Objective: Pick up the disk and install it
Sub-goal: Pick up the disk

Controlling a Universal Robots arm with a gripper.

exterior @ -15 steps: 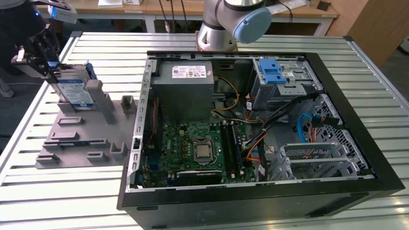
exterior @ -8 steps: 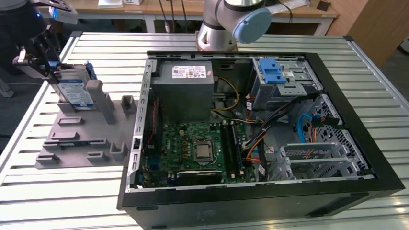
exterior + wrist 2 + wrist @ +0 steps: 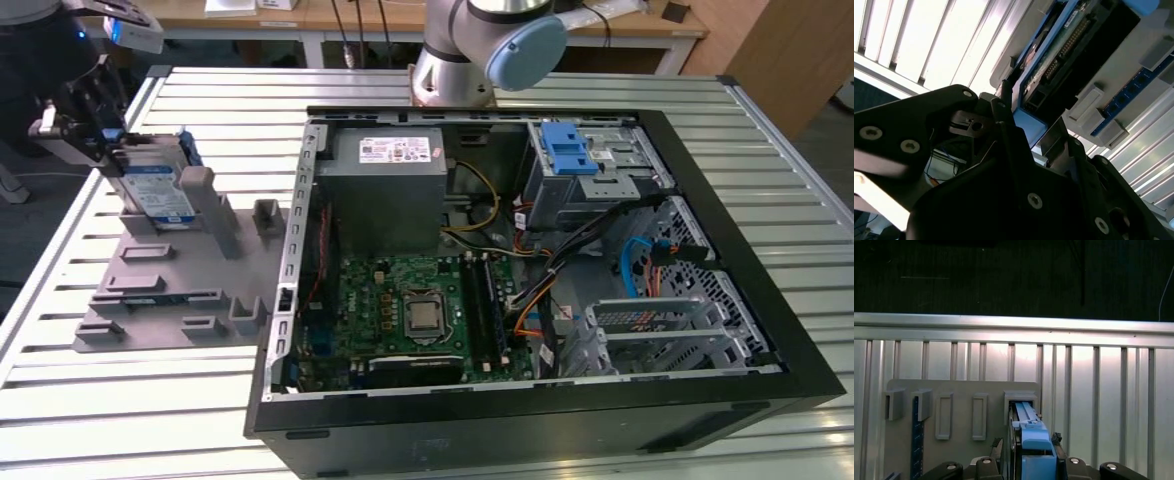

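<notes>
Ribbed bare-metal counter [image 3: 120, 400], matt grey plastic holder plate [image 3: 147, 300], disk [image 3: 158, 195] with blue plastic frame, matt black metal computer case [image 3: 534, 415].

I see the disk [image 3: 158, 195] as silver, with a blue-and-white label and a blue frame. The holder plate [image 3: 147, 300] is plain grey. The counter [image 3: 120, 410] is pale silver, striped by dark grooves. The computer case [image 3: 534, 425] is black, its motherboard [image 3: 400, 300] green, the latch [image 3: 571, 155] bright blue, 1 inner cable [image 3: 625, 262] blue, and the arm cap [image 3: 525, 50] light blue.
</notes>
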